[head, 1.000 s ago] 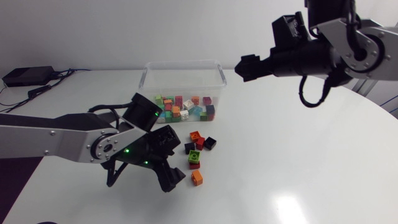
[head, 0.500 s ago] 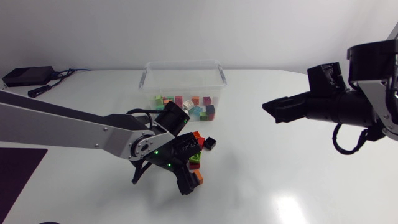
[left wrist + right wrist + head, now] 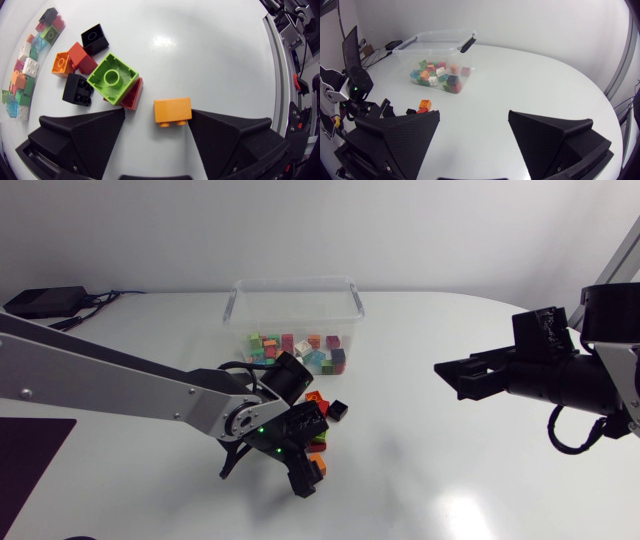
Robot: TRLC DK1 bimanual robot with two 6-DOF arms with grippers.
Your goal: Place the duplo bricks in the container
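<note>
Orange brick (image 3: 172,110) lies on the table between the left gripper (image 3: 157,117) fingers. It is on its side, studs facing back toward the gripper. Jaws are spread wide with nothing gripped. There is a clear gap between the brick and one finger. On the other side it sits right at the finger's tip; looks like contact, but I can't confirm it from the wrist view.

Loose pile just ahead of the gapped finger:
- green brick (image 3: 113,78), tilted, resting on a red brick (image 3: 134,96)
- black brick (image 3: 78,90) beside those two, touching or nearly so
- further ahead, a second orange piece (image 3: 61,63) against another red one (image 3: 82,56)
- a second black piece (image 3: 95,39) just past them

Clear plastic container (image 3: 295,305) stands beyond the pile, toward the far edge of the table. It is upright and holds a layer of mixed bricks (image 3: 295,350) in green, orange, pink, white and teal.

Right gripper (image 3: 474,120) is also wide open and empty. It hangs over bare table on the right side, well apart from both pile and container.

White table (image 3: 430,470) is glossy, with a light glare spot near the front. A black box (image 3: 40,302) with cables sits at the far left corner.
</note>
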